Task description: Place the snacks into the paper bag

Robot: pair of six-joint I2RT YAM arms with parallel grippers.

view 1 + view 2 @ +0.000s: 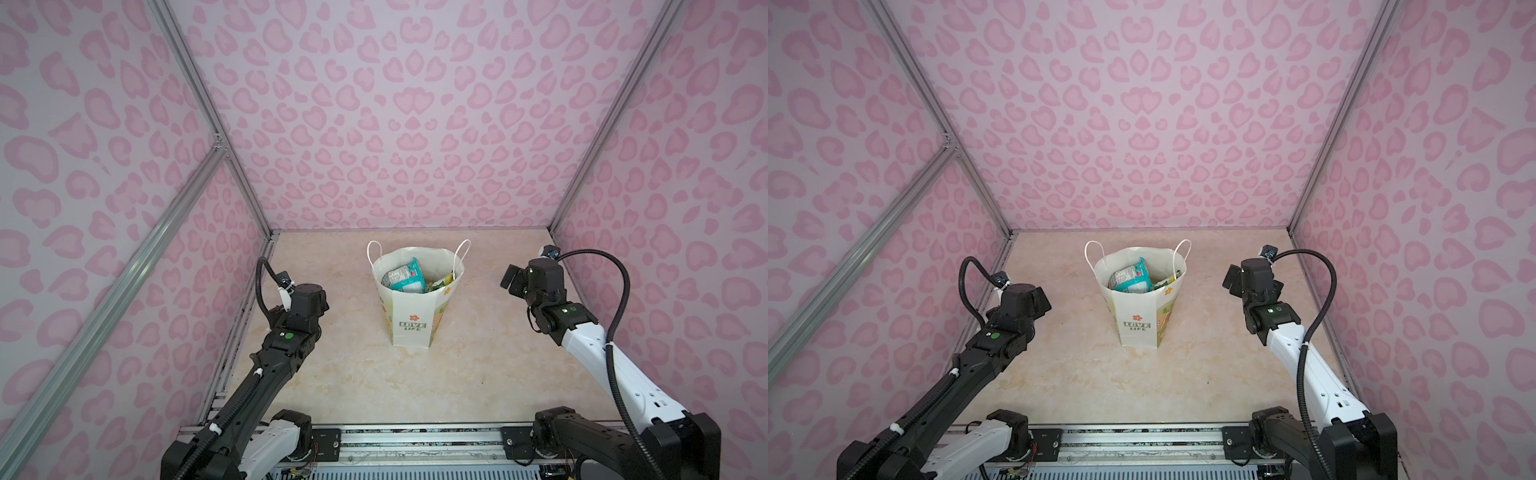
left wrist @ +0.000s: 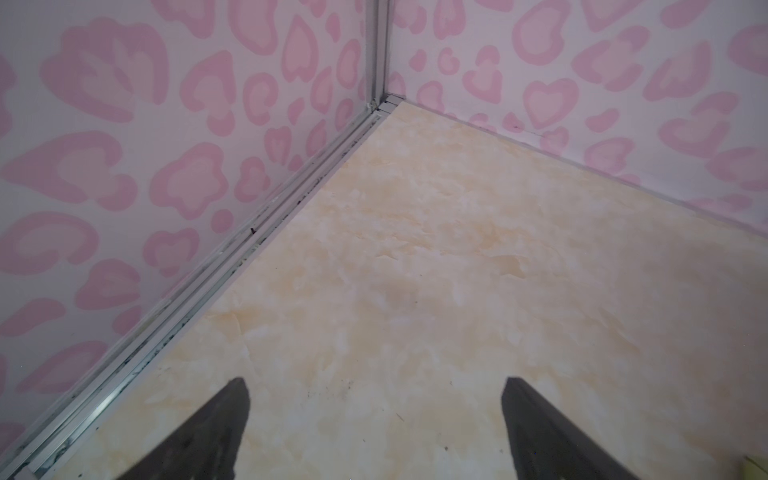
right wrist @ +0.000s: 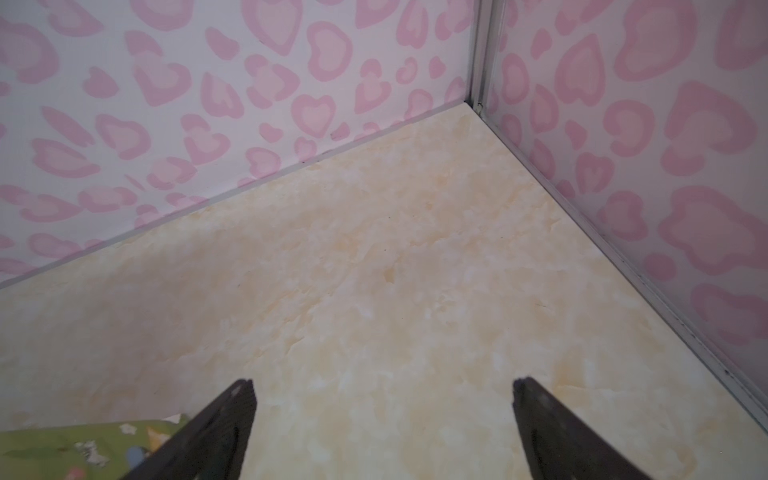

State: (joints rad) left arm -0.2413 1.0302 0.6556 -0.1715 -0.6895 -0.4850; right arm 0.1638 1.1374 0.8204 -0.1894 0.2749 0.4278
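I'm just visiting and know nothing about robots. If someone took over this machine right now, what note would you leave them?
Left gripper: jaws open, empty, above the table left of the bag.
Right gripper: jaws open, empty, right of the bag.
Paper bag stands upright mid-table; a teal-white packet and a green-yellow packet show inside.
Done: no snacks lie loose on the table.
Left: apparently nothing; the count inside cannot be checked.

Soft even light, faint shadows, wide-angle edge bending, wrist views slightly blurred
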